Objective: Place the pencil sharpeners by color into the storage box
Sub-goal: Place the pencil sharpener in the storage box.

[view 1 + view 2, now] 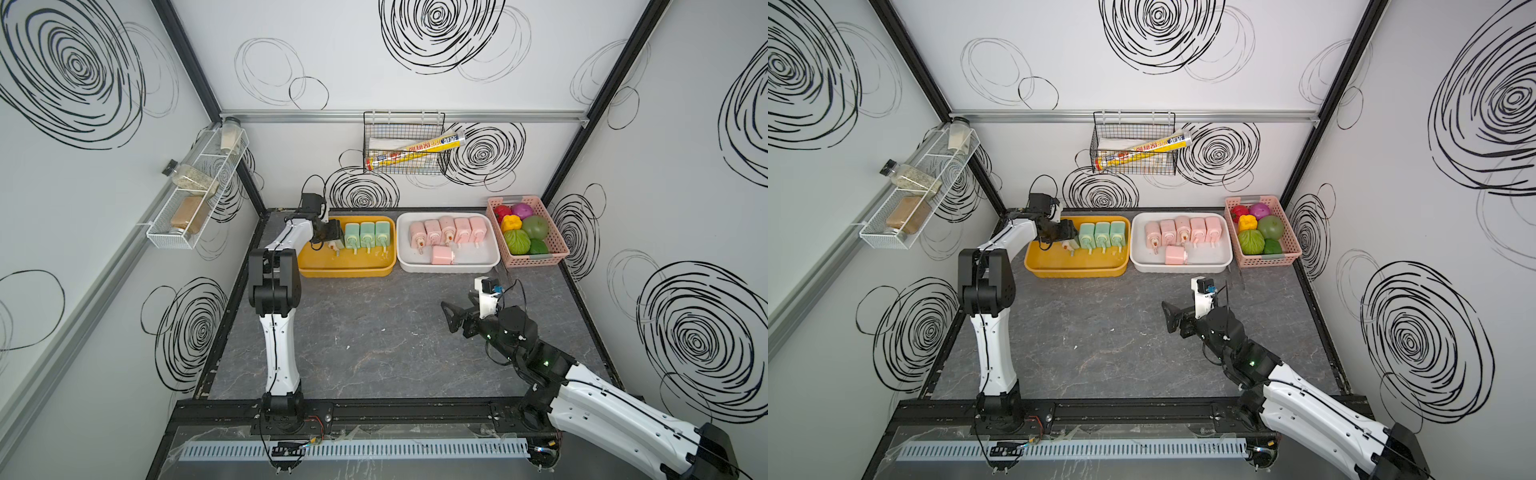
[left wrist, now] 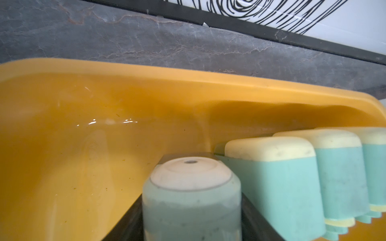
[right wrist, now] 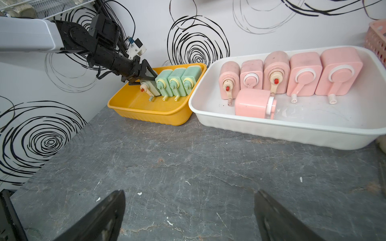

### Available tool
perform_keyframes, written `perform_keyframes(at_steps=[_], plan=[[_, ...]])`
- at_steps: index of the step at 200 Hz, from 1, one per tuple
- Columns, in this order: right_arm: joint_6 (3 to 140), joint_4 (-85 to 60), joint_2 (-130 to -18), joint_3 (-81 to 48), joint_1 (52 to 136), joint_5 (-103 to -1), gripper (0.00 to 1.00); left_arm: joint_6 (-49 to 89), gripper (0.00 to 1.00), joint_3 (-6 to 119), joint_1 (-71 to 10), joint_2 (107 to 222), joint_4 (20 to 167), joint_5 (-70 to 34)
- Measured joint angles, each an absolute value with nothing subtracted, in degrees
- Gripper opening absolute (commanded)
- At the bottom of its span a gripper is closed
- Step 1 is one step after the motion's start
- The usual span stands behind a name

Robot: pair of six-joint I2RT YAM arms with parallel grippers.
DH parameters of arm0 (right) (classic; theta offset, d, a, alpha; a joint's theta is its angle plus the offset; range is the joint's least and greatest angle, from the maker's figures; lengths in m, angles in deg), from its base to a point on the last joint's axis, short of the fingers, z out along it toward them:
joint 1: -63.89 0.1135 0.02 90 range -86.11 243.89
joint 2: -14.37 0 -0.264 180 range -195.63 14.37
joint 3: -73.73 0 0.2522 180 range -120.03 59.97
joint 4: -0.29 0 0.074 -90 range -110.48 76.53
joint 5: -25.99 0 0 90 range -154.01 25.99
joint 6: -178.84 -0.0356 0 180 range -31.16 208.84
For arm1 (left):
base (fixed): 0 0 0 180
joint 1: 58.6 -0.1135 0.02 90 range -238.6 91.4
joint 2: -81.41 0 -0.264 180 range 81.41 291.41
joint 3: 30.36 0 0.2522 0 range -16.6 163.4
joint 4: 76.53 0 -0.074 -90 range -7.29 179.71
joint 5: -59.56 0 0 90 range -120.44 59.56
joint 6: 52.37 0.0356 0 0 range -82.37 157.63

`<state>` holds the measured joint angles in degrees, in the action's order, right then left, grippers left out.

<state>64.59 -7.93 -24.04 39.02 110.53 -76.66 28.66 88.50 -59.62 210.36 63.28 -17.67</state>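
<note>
Grey, marble-veined table (image 1: pixel 374 332) underneath it all, flat and matte. At the back sits the white tray (image 1: pixel 449 268), smooth plastic with rounded corners. Just beside it is the yellow tray (image 1: pixel 345 272), glossy inside. A pink lattice basket (image 1: pixel 536 259) of toy vegetables flanks the white tray.

Now the left gripper (image 3: pixel 147 78): it's down in the yellow tray, jaws narrow and clamped on a green sharpener (image 2: pixel 191 200). That one sits just beside the end of a row of three more green sharpeners (image 1: pixel 367 233), packed side by side. In both top views the black fingers hide the held body, and only its cream neck and crank poke out. Whether it touches the tray floor, can't tell.

The right gripper (image 3: pixel 190 208) hangs over bare table, jaws spread wide and holding nothing, its fingers cut off by the frame.

Five pink sharpeners (image 1: pixel 447 229) line the white tray's back. A sixth pink sharpener (image 1: pixel 441 254) lies tipped in front.
</note>
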Motion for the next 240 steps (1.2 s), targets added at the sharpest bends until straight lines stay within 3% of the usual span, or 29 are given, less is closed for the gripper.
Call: perform_keyframes(at_steps=[20,62,167,240], plan=[[64.6,-7.9,-24.0,39.2,110.5,-76.6,1.00,28.7,0.45,88.5,-59.6,210.4,63.4,-17.6],[64.6,-7.9,-24.0,39.3,110.5,-76.6,1.00,28.2,0.69,88.5,-59.6,210.6,64.2,-17.0],[63.7,-7.9,-24.2,39.3,110.5,-76.4,1.00,22.6,1.00,87.9,-61.4,209.5,65.5,-14.6],[63.7,-7.9,-24.8,39.3,110.5,-76.1,1.00,13.8,0.99,82.3,-62.1,205.2,74.5,-7.8]])
